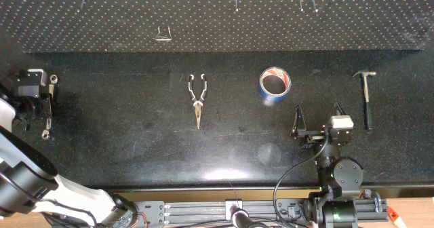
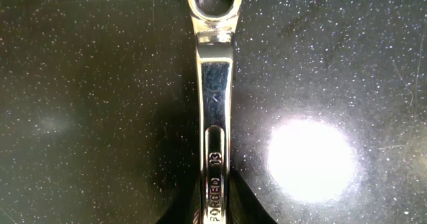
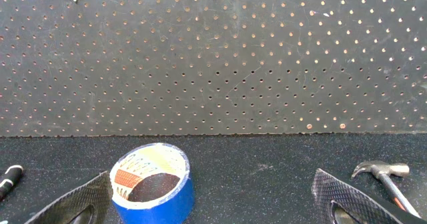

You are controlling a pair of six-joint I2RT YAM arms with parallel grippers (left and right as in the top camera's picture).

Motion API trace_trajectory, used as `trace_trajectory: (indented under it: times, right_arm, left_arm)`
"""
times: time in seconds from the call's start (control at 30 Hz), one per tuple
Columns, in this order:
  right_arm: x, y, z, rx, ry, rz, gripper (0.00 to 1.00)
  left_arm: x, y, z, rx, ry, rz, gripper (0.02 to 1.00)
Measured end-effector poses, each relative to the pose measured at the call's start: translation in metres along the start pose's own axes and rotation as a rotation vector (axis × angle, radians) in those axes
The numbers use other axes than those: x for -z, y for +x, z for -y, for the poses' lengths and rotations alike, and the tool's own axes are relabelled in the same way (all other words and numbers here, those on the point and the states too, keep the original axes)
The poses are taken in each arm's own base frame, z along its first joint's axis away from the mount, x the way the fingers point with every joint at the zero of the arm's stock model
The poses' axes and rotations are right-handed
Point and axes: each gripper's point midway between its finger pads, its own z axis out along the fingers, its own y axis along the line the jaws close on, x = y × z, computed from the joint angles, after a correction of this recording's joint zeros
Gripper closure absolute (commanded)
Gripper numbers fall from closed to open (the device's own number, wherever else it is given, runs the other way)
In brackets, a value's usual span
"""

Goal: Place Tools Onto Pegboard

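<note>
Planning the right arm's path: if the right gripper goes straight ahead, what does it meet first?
Probably the pegboard; the tape sits off-centre, well below the open right gripper. Behind the tape stands the pegboard. Depth is hard to judge.

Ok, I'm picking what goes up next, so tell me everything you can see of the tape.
The tape is a blue roll with a pale printed inner core, lying flat, hole up, on the black table before the pegboard, between pliers and hammer. The open right hand sits short of it; only the table touches it.
</note>
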Motion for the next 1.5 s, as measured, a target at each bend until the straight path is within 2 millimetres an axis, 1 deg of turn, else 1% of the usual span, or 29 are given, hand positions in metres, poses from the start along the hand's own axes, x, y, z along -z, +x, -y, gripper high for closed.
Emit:
trace_trajectory:
  times: [0.33, 0.43, 0.87, 1.03, 1.1, 1.17, 1.27, 1.33, 1.37, 1.4, 1.43, 1.5]
  right_arm:
    - [0.000, 0.000, 0.000, 0.000, 0.000, 0.000, 0.025]
    - [0.000, 0.000, 0.000, 0.000, 0.000, 0.000, 0.025]
    - [0.000, 0.000, 0.000, 0.000, 0.000, 0.000, 0.025]
    - [0.000, 0.000, 0.000, 0.000, 0.000, 0.000, 0.025]
    - [0.000, 0.000, 0.000, 0.000, 0.000, 0.000, 0.025]
    - [0.000, 0.000, 0.000, 0.000, 0.000, 0.000, 0.025]
    - [0.000, 0.000, 0.000, 0.000, 0.000, 0.000, 0.025]
    - [0.000, 0.000, 0.000, 0.000, 0.000, 0.000, 0.025]
    - [0.000, 0.000, 0.000, 0.000, 0.000, 0.000, 0.025]
    - [0.000, 0.000, 0.000, 0.000, 0.000, 0.000, 0.025]
    - [0.000, 0.000, 0.000, 0.000, 0.000, 0.000, 0.025]
    - [0.000, 0.000, 0.000, 0.000, 0.000, 0.000, 0.025]
  left_arm:
    - [0.000, 0.000, 0.000, 0.000, 0.000, 0.000, 0.932]
    - [0.000, 0.000, 0.000, 0.000, 0.000, 0.000, 0.991]
    - [0.000, 0.000, 0.000, 0.001, 0.000, 0.000, 0.993]
    - [0.005, -0.002, -0.002, 0.062, -0.020, 0.010, 0.989]
    - [0.017, -0.009, -0.003, 0.075, -0.040, 0.039, 0.991]
    - [0.037, -0.023, -0.007, 0.069, -0.079, 0.099, 0.989]
    - [0.080, -0.049, -0.012, 0.037, -0.158, 0.217, 0.991]
    - [0.108, -0.063, -0.011, 0.011, -0.204, 0.291, 0.991]
    - [0.120, -0.069, -0.010, 0.000, -0.219, 0.322, 0.991]
    - [0.128, -0.071, -0.009, -0.006, -0.227, 0.338, 0.989]
    - [0.142, -0.076, -0.006, -0.020, -0.244, 0.372, 0.989]
    - [0.160, -0.081, -0.002, -0.035, -0.262, 0.411, 0.989]
